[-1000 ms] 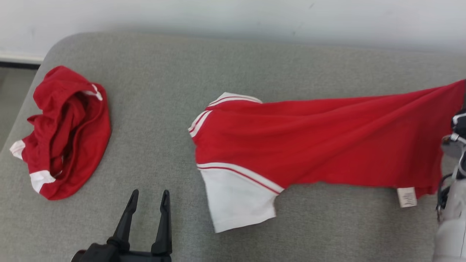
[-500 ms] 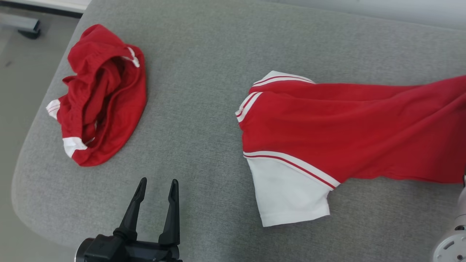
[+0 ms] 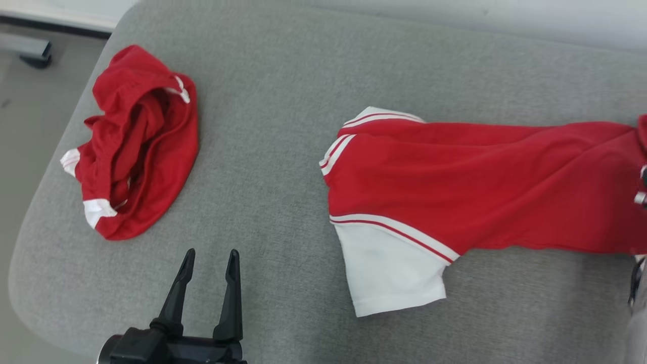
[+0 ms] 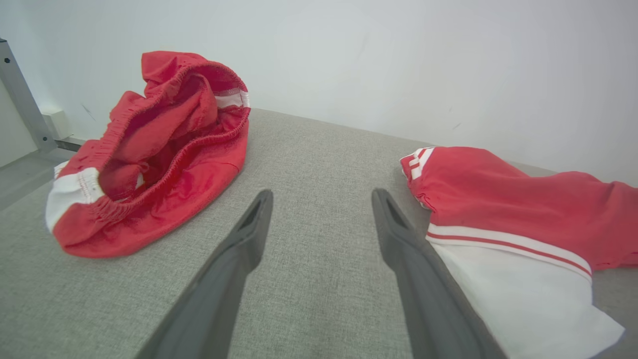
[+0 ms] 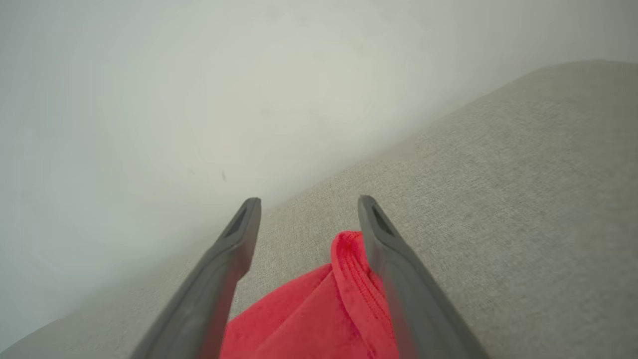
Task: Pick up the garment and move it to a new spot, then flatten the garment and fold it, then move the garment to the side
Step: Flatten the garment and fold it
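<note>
On the pad (image 3: 283, 76), far right, the right gripper (image 5: 309, 201) has just let go of the shirt (image 3: 480, 192) (left gripper (image 3: 211, 252) gapes idle too), so the move looks done and flattening comes next.

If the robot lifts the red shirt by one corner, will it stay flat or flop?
Probably flop: the red shirt lies in soft wrinkles on the grey cushion. Likely light too: its thin hem bunches up inside the open right pincer.
</note>
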Available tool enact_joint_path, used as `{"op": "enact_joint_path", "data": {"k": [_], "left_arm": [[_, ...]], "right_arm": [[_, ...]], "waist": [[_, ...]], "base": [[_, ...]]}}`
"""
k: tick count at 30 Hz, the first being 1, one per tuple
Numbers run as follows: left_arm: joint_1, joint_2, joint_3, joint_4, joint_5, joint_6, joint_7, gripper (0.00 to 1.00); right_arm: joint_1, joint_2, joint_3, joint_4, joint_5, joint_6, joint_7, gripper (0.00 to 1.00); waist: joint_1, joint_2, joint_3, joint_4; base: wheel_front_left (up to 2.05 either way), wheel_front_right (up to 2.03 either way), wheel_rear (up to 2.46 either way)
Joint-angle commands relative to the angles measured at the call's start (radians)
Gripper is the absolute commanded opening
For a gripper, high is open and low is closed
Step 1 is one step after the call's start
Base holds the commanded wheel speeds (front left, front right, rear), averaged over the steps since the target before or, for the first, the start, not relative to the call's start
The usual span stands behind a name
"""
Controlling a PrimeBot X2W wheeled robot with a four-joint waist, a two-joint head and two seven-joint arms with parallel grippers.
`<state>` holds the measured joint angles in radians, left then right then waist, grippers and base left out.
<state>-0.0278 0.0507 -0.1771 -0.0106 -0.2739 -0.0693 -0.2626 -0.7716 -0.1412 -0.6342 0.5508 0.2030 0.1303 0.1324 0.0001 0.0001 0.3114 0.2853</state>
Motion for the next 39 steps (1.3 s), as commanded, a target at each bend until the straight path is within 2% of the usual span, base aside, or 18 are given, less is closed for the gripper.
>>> {"op": "enact_joint_path", "data": {"k": [1,6,10,14,18,22,28,39], "left_arm": [[0.012,-0.001,0.009,0.004,0.008,0.003,-0.003,1.00],[0.031,-0.001,0.027,0.021,0.015,-0.006,-0.003,1.00],[0.046,-0.001,0.038,0.033,0.013,-0.009,-0.003,1.00],[0.067,-0.001,0.043,0.050,0.010,-0.010,-0.003,1.00],[0.079,-0.001,0.041,0.064,0.007,-0.014,-0.003,1.00],[0.092,-0.001,0.035,0.079,0.004,-0.016,-0.003,1.00],[0.109,-0.001,0.030,0.093,0.002,-0.010,-0.003,1.00],[0.112,-0.001,0.018,0.103,-0.001,-0.007,-0.003,1.00]], "right_arm": [[0.069,0.004,0.042,-0.042,0.038,0.000,-0.023,1.00],[0.302,0.010,0.198,-0.211,0.129,0.000,-0.115,1.00],[0.474,0.027,0.284,-0.331,0.153,0.000,-0.203,1.00],[0.650,0.052,0.358,-0.418,0.127,0.000,-0.318,1.00],[0.750,0.077,0.388,-0.459,0.067,0.000,-0.367,1.00],[0.821,0.089,0.414,-0.469,0.012,0.000,-0.390,1.00],[0.878,0.091,0.439,-0.446,-0.001,0.000,-0.397,1.00],[0.877,0.091,0.435,-0.469,-0.008,0.000,-0.397,1.00]], "waist": [[-0.0001,-0.0001,-0.053,-0.052],[-0.0001,-0.0001,-0.109,-0.103],[-0.0001,-0.0001,-0.151,-0.140],[-0.0001,-0.0001,-0.196,-0.177],[-0.0001,-0.0001,-0.227,-0.201],[-0.0001,-0.0001,-0.252,-0.218],[-0.0001,-0.0001,-0.275,-0.236],[-0.0001,-0.0001,-0.275,-0.251]], "base": [[0.00,0.00,0.00],[0.00,0.00,0.00],[0.00,0.00,0.00],[0.00,0.00,0.00],[0.00,0.00,0.00],[0.00,0.00,0.00],[0.00,0.00,0.00],[0.00,0.00,0.00]]}}
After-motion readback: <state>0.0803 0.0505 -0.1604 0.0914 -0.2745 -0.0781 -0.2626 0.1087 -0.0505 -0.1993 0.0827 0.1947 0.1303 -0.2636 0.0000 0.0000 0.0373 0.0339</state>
